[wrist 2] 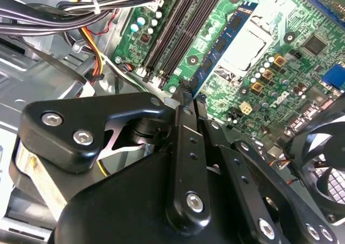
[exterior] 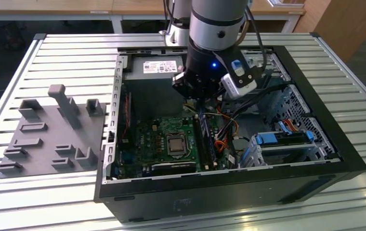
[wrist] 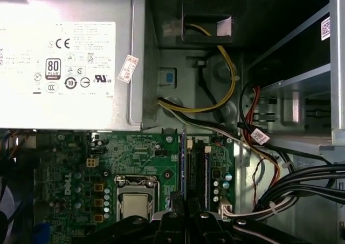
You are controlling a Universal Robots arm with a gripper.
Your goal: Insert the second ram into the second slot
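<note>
Insertion under way — the black gripper (wrist 2: 188, 95), fingers clamped on the thin blue RAM stick (wrist 2: 218, 49), lowers it edge-on over the green motherboard's (wrist: 151, 163) slots — alignment, then a firm press, seems needed.

Even daylight, glare on pale label (wrist: 56, 58)

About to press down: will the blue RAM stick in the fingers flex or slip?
Probably stiff along its length: the second ram looks a thin flat board. Sideways force could snap it; dark chips sit exposed. The fingers seem to pinch one end, so it may pivot.
</note>
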